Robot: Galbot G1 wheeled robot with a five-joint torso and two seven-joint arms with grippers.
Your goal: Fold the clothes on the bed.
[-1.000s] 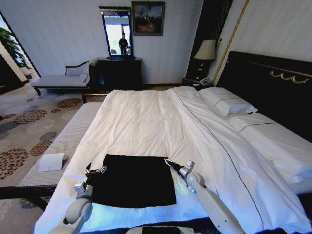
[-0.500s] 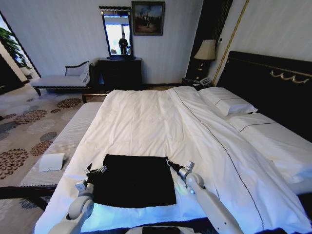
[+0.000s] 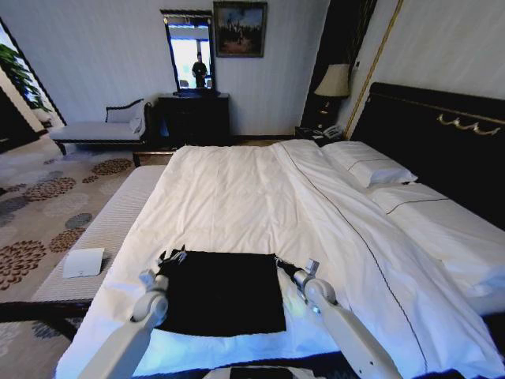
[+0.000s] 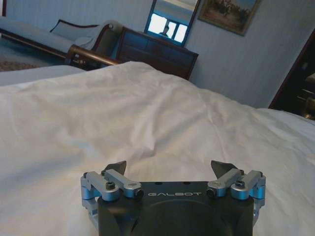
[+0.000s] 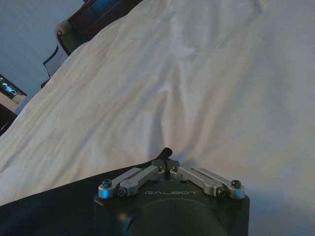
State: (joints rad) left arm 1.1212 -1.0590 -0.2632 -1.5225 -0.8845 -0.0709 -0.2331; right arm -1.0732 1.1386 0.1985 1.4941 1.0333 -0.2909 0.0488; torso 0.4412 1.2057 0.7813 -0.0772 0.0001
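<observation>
The black T-shirt lies flat as a dark rectangle on the near part of the bed, on the white duvet close to the near edge and a little left of the middle. The left gripper sits at the shirt's far left corner, its arm reaching in from the near left; in the left wrist view its two dark fingers stand well apart, the jaws spread wide over plain white duvet. The right gripper sits at the shirt's far right corner, its arm coming in from the near right. In the right wrist view the right gripper has its fingertips drawn together into a single point, pressed closed right at the edge where the black fabric meets the white cover; whether any cloth is pinched between them cannot be told. To the right, far along the bed, white pillows lie against the dark headboard. Beyond the far side of the bed, at the far wall, stand a dark dresser with a mirror and, further left, a pale chaise.
</observation>
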